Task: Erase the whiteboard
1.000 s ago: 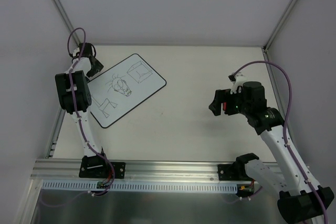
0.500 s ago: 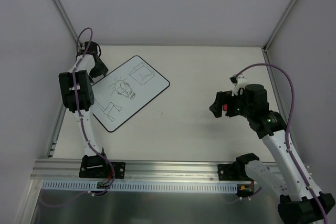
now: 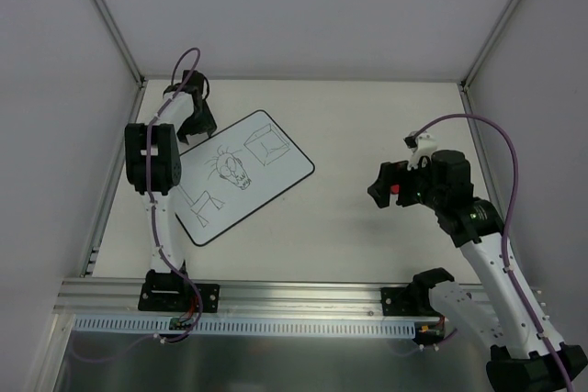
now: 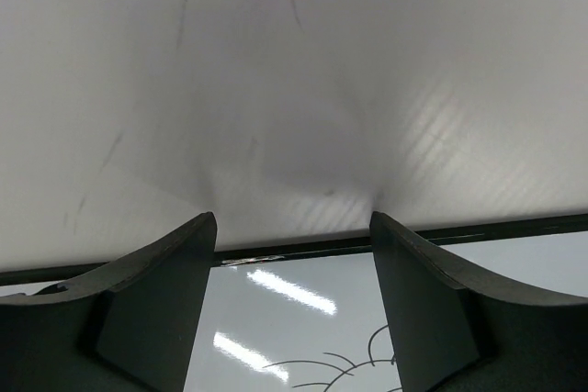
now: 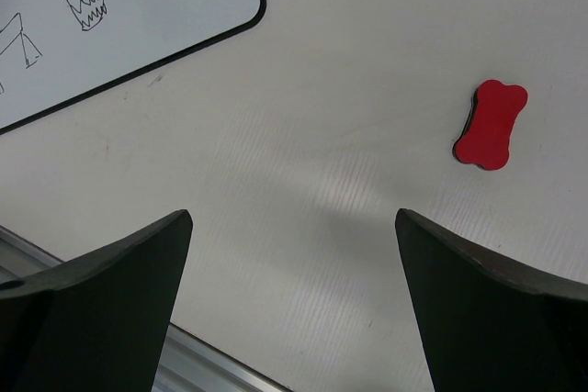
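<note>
The whiteboard lies flat and askew on the left half of the table, with black line sketches of a face, a box and other figures on it. My left gripper sits at its far left edge. In the left wrist view its jaws stand apart over the whiteboard, whose black border runs across the gap, with nothing pinched between them. My right gripper hangs open above the table on the right. In its wrist view the gripper is wide open, and a red bone-shaped eraser lies ahead to the right, with the whiteboard's corner at upper left.
An aluminium rail carrying both arm bases runs along the near edge, and the rail also shows in the right wrist view. White enclosure walls with metal posts close in the back and sides, and the left arm stands close to the left wall.
My left gripper has swung right along the back, and the whiteboard has slid right and turned with it. Its jaws have narrowed a little. The right arm has barely shifted.
</note>
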